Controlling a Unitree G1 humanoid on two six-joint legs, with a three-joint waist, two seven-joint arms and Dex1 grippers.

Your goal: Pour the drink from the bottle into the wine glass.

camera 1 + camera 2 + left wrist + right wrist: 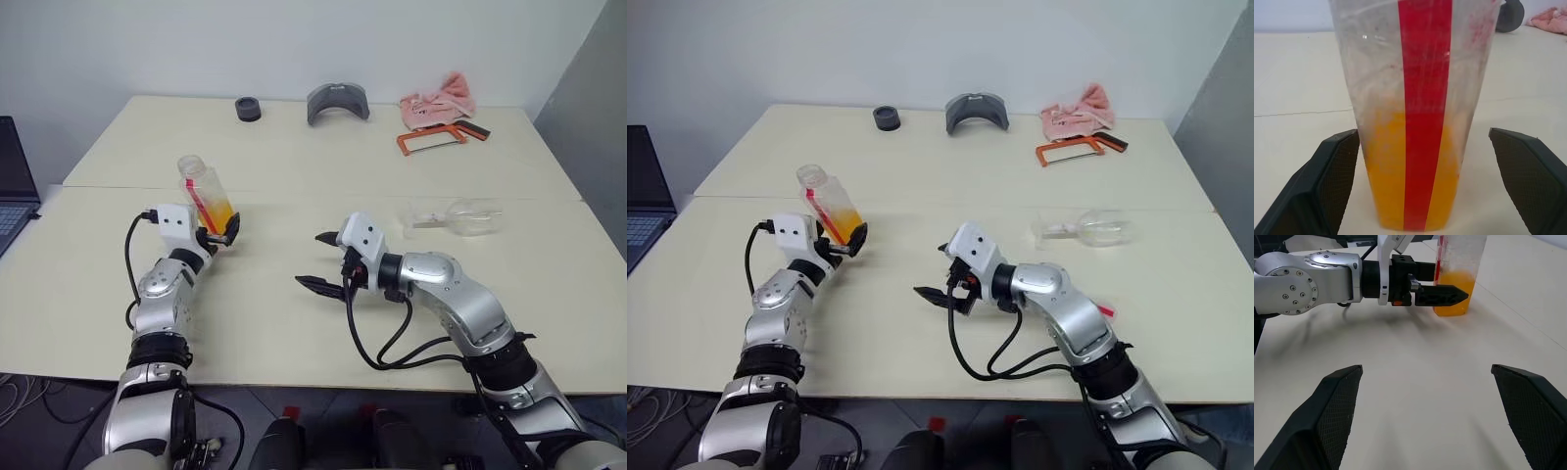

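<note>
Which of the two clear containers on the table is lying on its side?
The wine glass, off to the robot's right, lies on its side and looks empty. The bottle, between the left gripper's open fingers, stands roughly upright with orange drink in its bottom.

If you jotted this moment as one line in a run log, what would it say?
left pincer: open around bottle | drink: low in bottle | right pincer: open, empty | wine glass: on its side, on table

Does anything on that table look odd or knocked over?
Yes. The wine glass lies on its side on the table, to the right, instead of standing. The bottle, holding some orange drink, stands without a cap between the open fingers of the left end effector. No spill shows.
</note>
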